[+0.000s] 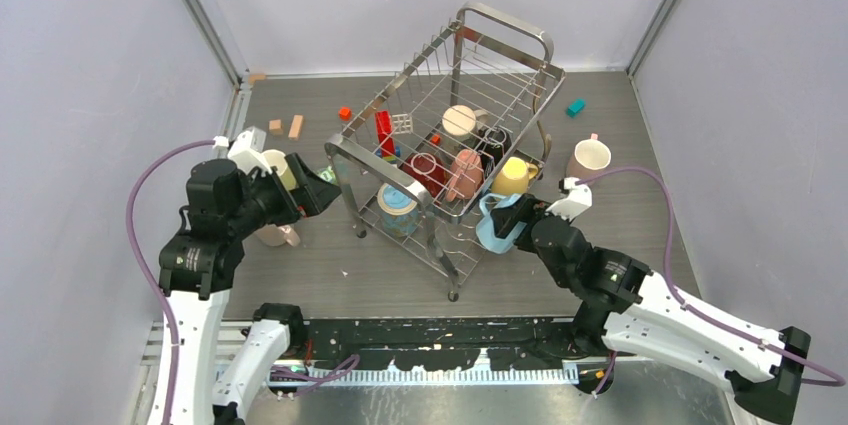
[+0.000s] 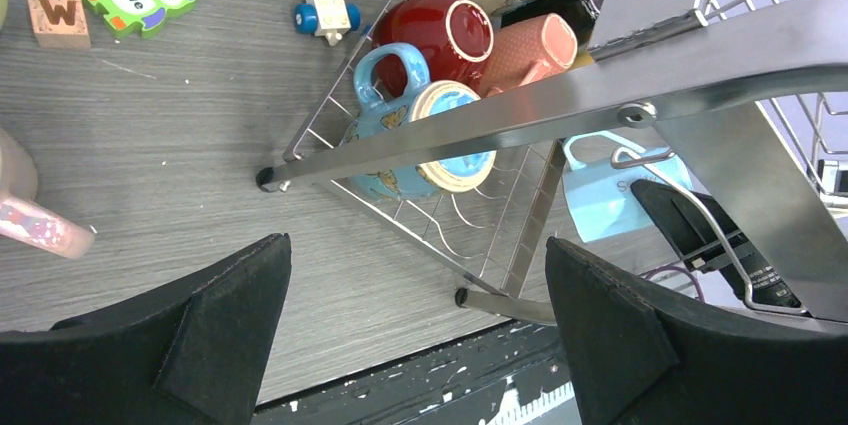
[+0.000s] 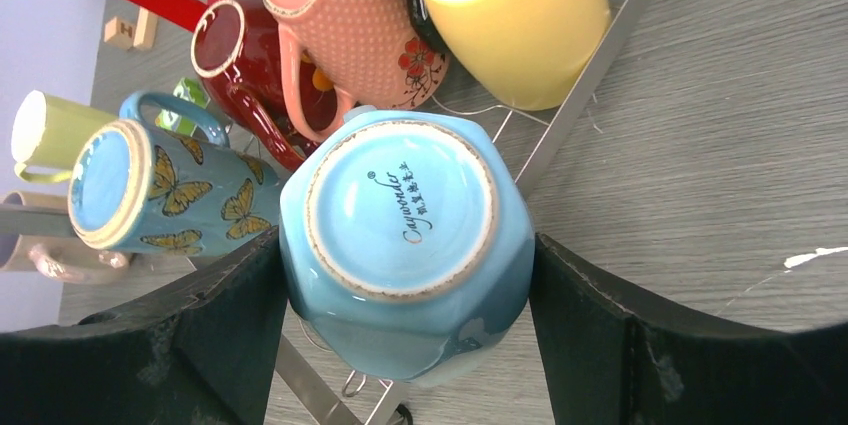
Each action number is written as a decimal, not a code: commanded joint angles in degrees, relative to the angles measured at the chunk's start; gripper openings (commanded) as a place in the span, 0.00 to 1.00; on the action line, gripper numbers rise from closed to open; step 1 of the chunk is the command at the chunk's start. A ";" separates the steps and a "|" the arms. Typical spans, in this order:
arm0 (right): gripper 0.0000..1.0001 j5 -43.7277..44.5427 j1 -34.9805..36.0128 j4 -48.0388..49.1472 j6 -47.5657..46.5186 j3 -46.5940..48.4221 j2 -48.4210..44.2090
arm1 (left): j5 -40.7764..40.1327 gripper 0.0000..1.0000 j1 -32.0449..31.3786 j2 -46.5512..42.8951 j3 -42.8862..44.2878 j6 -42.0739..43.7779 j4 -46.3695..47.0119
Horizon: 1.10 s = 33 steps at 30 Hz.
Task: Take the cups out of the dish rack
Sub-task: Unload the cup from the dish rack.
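Black fingers crowd the right wrist view: the right gripper [image 3: 405, 263] is spread wide, with a pad against each side of a light blue mug [image 3: 400, 235], whose base faces the lens. It's got that one clamped just outside the near right side of the dish rack [image 1: 505, 17]. The mug is held clear of the table.

Underneath it all is a grey wood-grain tabletop [image 1: 300, 280], boxed in by pale walls with metal posts in the far corners. Small toy blocks are scattered left of the rack and beyond it, and a teal block [image 1: 575, 107] lies off its far right corner.

Inside the rack, a butterfly mug [image 1: 398, 207] lies at the near end. A dark red mug [image 1: 424, 171], a pink dotted mug [image 1: 465, 173] and a yellow mug [image 1: 513, 177] come next, and a cream mug [image 1: 460, 120] is deeper in.

Over on the rack's left, the left gripper [image 1: 320, 190] gapes fully open with nothing in it, pointing at the near left corner. A pale green mug [image 1: 275, 167] and a pinkish mug [image 1: 278, 235] stand by it. Right of the rack stands a white mug [image 1: 590, 157].
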 commanded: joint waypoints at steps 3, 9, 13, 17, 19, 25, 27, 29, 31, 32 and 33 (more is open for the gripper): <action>0.09 7.18 0.26 -3.76 5.49 7.09 -3.22 | 2.18 1.00 -0.28 -0.04 4.58 -0.56 0.18; 0.05 10.28 0.24 -13.32 7.87 11.70 -5.23 | 1.09 1.00 -0.67 1.67 10.10 -0.04 -0.36; 0.05 12.51 0.30 -19.40 7.92 16.68 -7.07 | 1.22 1.00 -0.94 3.82 14.82 -0.30 1.08; 0.04 14.92 0.21 -25.19 6.68 23.19 -7.98 | 3.51 1.00 -1.07 7.33 19.47 -1.47 3.29; 0.04 15.58 0.29 -27.15 5.70 26.54 -7.91 | 4.61 1.00 -1.41 9.09 22.02 -1.93 4.26; 0.04 16.17 0.22 -28.32 1.32 36.83 -5.93 | 6.58 1.00 -4.93 15.22 30.18 -2.61 6.05; 0.03 16.15 0.20 -27.74 -0.87 40.66 -4.07 | 6.62 1.00 -6.80 17.03 32.18 -2.90 6.78; 0.03 15.88 0.29 -27.42 -2.70 44.73 -1.85 | 6.37 1.00 -8.84 19.03 34.54 -2.92 7.19; 0.03 14.94 0.28 -26.16 -4.35 48.45 0.38 | 5.86 1.00 -11.09 20.94 37.05 -2.85 7.31; 0.03 14.37 0.28 -25.33 -5.09 50.01 1.37 | 5.65 1.00 -12.12 21.86 38.30 -2.84 7.48; 0.02 13.64 0.23 -24.24 -5.81 51.59 2.44 | 5.39 1.00 -13.17 22.78 39.69 -2.96 7.66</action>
